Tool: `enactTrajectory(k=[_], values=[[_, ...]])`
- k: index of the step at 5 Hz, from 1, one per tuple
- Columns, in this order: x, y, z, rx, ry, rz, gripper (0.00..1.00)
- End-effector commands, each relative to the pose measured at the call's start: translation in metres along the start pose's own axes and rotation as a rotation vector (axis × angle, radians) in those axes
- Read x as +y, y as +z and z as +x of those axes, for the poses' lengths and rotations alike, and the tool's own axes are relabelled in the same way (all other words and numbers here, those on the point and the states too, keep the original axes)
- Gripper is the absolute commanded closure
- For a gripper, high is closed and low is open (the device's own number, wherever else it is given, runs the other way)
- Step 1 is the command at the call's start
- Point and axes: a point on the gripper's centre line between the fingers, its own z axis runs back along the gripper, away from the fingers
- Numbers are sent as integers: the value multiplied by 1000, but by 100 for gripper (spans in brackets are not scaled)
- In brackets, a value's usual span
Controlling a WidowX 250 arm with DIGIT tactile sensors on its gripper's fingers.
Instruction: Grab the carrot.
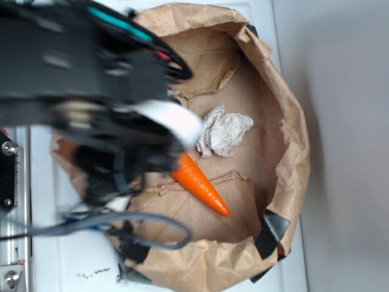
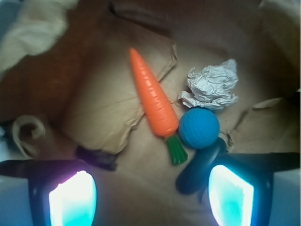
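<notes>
**Orange toy carrot not yet grasped**

Glossy orange plastic carrot (image 2: 153,96) with a green stem lies free on the crumpled brown paper bag (image 1: 285,121). The gripper (image 2: 150,195) hovers above, jaws wide and empty; descent and closing remain. A blue ball (image 2: 199,127) touches the stem end; white crumpled paper (image 2: 212,84) and a dark green cucumber-like toy (image 2: 200,167) crowd nearby.

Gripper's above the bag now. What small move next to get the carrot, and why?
Probably ease forward until the open gripper straddles the carrot: it lies ahead of the fingers, while the blue ball and dark green toy crowd its stem end.
</notes>
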Motion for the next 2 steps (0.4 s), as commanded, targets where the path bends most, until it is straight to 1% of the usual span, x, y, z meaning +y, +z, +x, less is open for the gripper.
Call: enactTrajectory(k=[1, 2], values=[[8, -9, 43, 5, 46, 96, 0], [0, -28, 45, -7, 10, 131, 0]])
